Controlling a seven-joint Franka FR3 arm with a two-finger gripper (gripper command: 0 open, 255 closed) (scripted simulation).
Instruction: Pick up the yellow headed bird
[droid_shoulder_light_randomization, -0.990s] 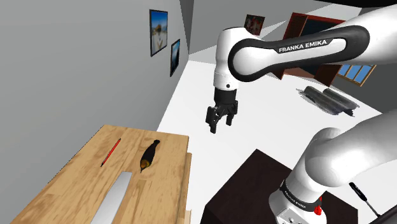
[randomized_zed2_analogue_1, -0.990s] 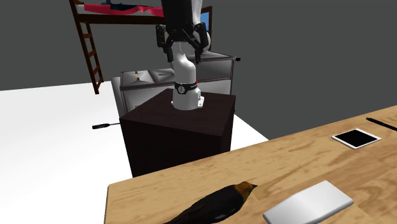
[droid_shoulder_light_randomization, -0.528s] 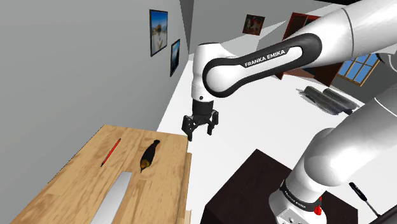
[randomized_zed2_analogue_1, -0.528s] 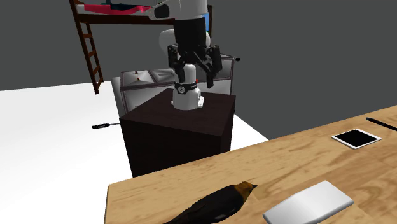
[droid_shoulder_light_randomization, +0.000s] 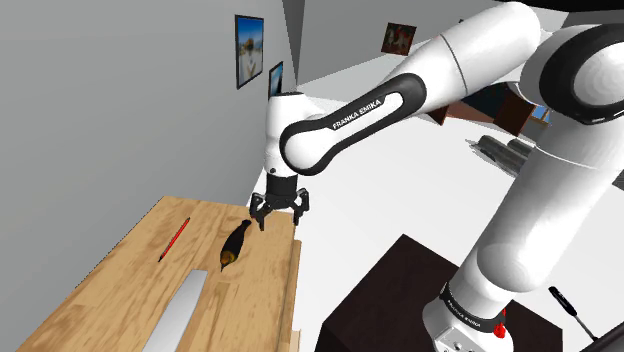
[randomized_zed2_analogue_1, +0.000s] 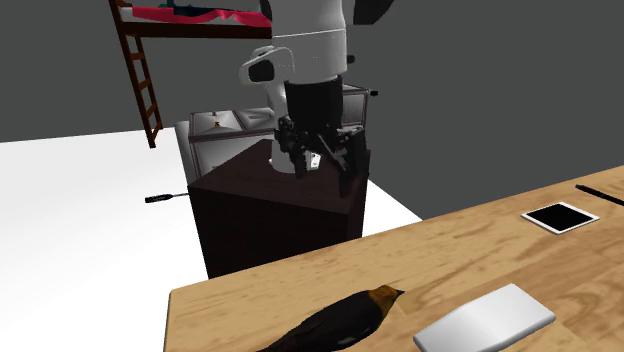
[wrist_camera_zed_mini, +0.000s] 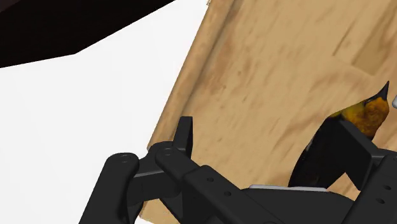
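Looks like the approach step to me. The all-black two-finger gripper (droid_shoulder_light_randomization: 279, 210) hangs over the far edge of the light wooden table (droid_shoulder_light_randomization: 130, 290), jaws spread wide with nothing in them. The small dark-bodied bird with the yellow-orange head (droid_shoulder_light_randomization: 235, 243) lies flat on the tabletop, just down and toward the shoulder view's left of the hand, clearly apart from it. In the wrist view the bird (wrist_camera_zed_mini: 321, 149) sits off by one finger, partly behind it, not in the gap between the two. So my guess for the next move: slide across until the body is centred between the fingers, line the jaws across its narrow width, then drop and close — no lift before that.
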